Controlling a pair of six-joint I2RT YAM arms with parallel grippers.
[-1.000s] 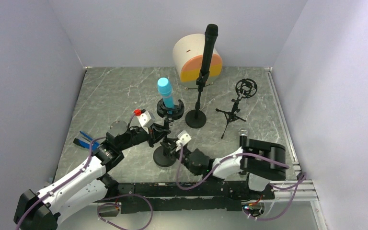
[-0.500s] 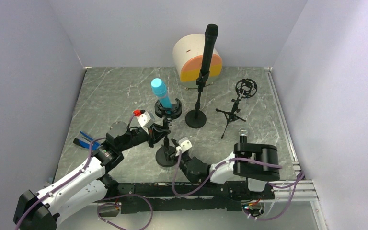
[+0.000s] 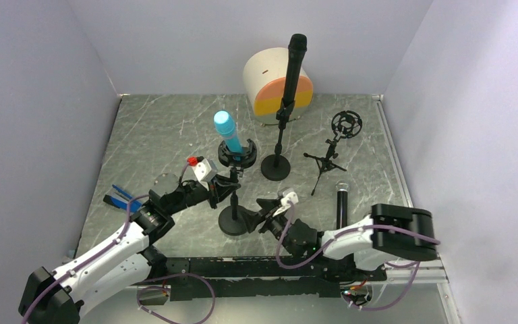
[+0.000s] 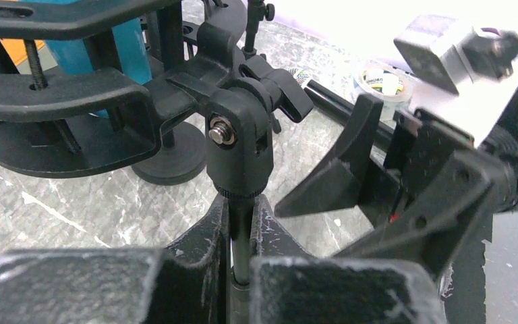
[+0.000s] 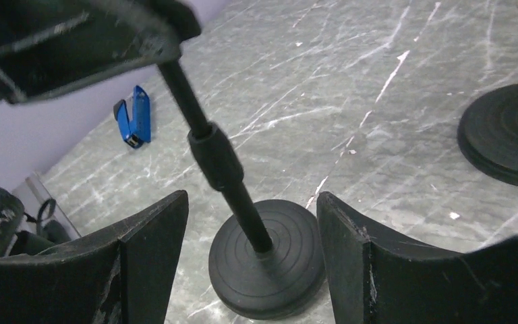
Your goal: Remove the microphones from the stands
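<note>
Looking at this one, I'd say the real job hadn't happened yet. The blue microphone [image 3: 226,129] was sitting in the ring cradle [image 3: 237,154] at the top of the short stand [image 3: 233,202], leaning back and to the left, well above the table [image 3: 162,128]. So nothing had been removed at that point.

What did look sorted was the bracing. The left gripper [image 4: 241,226] was clamped tight on the stand's thin pole, just under the swivel joint [image 4: 239,135], which should keep the stand from tipping. The right gripper [image 5: 251,202] had its jaws wide apart and nothing in them. It was about halfway up the pole, well above the round base [image 5: 270,270], with the pole showing between its fingers but touching neither one.

My guess at what was left is pretty much everything that counts. The free arm had to get up to the mic body, close on it, and pull it out along the cradle's axis while the other arm held the pole. The tilt might make that pull a bit awkward, and I couldn't tell how tightly the cradle held the mic.
</note>
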